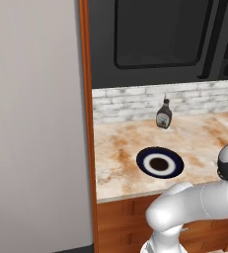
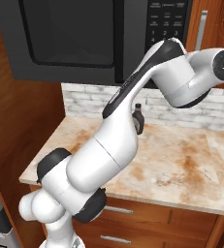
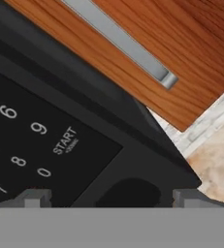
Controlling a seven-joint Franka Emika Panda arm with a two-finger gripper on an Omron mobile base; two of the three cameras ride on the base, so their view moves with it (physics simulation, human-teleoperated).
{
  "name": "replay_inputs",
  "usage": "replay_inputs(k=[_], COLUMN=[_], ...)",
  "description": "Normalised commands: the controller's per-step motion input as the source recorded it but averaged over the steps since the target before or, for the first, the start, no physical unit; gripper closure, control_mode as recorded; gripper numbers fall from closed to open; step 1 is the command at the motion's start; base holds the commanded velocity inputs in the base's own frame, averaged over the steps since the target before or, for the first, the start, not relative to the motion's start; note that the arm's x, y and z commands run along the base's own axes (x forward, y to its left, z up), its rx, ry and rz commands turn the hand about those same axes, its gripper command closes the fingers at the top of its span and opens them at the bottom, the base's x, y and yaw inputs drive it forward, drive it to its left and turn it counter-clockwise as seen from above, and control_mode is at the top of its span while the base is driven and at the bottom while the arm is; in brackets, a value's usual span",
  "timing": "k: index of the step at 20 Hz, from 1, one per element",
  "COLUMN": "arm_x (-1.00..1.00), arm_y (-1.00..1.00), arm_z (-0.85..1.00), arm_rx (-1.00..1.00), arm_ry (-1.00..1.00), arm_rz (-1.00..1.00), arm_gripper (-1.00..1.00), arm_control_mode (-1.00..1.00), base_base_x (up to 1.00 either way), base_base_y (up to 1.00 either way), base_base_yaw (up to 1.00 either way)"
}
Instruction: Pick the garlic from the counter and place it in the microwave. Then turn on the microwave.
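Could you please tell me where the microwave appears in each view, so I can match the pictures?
Left base view: microwave along the top, above the counter.
Right base view: across the top left, button panel at its right.
Hand view: the keypad corner, lower left, START key visible.
Shared landmark: the sauce bottle by the brick wall.

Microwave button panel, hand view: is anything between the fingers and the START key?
Nothing visible. The open gripper faces the microwave keypad directly, the START key just above and left of it. Whether a finger touches the panel cannot be told.
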Motion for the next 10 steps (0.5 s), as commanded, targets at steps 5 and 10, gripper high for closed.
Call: replay_inputs(k=[5, 10], arm_x=[0.19, 0.2], arm_y=[-0.05, -0.08], arm_z=[-0.01, 0.0], arm_rx=[0.03, 0.03], arm_ry=[0.0, 0.0], arm_rz=[0.0, 0.0], arm_gripper=[-1.0, -1.0], arm_control_mode=[-1.0, -1.0], base_base_x=[0.0, 0.0], base_base_y=[0.0, 0.0], base_base_yaw=[0.0, 0.0])
